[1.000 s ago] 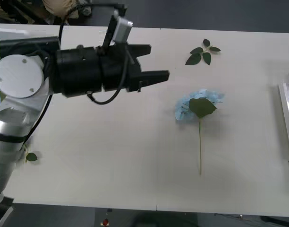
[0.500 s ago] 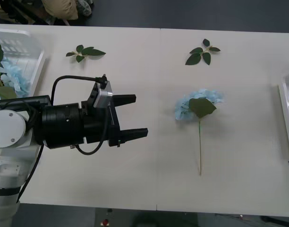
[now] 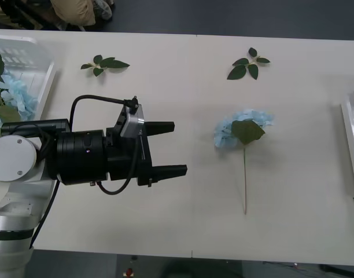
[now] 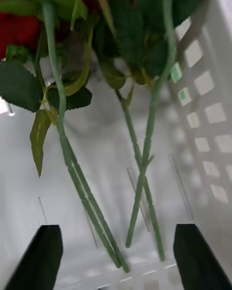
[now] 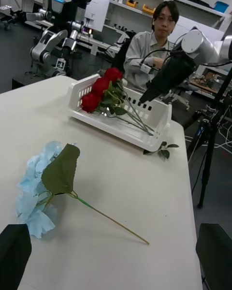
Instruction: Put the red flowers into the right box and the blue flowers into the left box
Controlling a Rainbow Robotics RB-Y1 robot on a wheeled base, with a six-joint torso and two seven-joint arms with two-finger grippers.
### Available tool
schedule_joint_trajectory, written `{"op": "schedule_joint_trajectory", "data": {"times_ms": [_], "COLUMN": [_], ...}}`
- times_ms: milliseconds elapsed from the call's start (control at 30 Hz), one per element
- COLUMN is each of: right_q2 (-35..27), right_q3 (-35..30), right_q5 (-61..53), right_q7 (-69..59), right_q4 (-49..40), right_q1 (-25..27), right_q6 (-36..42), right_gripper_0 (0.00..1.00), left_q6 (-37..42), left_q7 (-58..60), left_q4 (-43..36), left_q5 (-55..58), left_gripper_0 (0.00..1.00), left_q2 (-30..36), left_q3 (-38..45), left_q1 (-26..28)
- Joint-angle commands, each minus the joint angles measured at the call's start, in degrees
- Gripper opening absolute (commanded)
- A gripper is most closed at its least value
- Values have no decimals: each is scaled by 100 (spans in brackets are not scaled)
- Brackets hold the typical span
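Left gripper, jaws wide, hovers beside the blue flower; right gripper seemingly wide over red flowers.

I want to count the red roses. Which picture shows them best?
The left wrist view: the red flowers lie whole in the right box, with about three blooms visible. The right wrist view shows mostly their green stems up close, with red blooms cut off. The front view gives the box's edge.

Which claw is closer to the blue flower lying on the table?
The left claw. It hangs open beside the blue flower, pointing toward it. The right claw is farther off, over the box of red flowers.
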Motion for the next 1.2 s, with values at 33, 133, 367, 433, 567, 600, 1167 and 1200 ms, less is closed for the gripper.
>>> {"op": "schedule_joint_trajectory", "data": {"times_ms": [33,133,367,433,567,600,1167,1200], "right_q2": [-179,-170,-21,85,296,366,1236,1333], "right_q3": [120,128,128,128,278,348,2897,3011], "right_q5": [-204,-336,-925,-872,-459,-310,2063,2160], "right_q7": [642,1152,809,422,-351,-588,-2663,-2663], "right_q4": [-217,-568,-2053,-2590,-3583,-3846,-4470,-4374], "right_q1": [55,116,529,679,784,784,-1246,-1378], "right_q6": [60,262,825,807,807,807,675,675], "right_gripper_0": [98,98,98,98,98,98,98,98], "left_q6": [16,16,16,16,16,16,16,16], "left_q7": [-228,-228,-228,-228,-228,-228,-228,-228], "left_q4": [-198,-198,-198,-198,-198,-198,-198,-198], "left_q5": [78,78,78,78,78,78,78,78], "left_gripper_0": [100,100,100,100,100,100,100,100], "left_q2": [-25,-25,-25,-25,-25,-25,-25,-25], "left_q3": [-26,-26,-26,-26,-26,-26,-26,-26], "left_q1": [-4,-4,-4,-4,-4,-4,-4,-4]}}
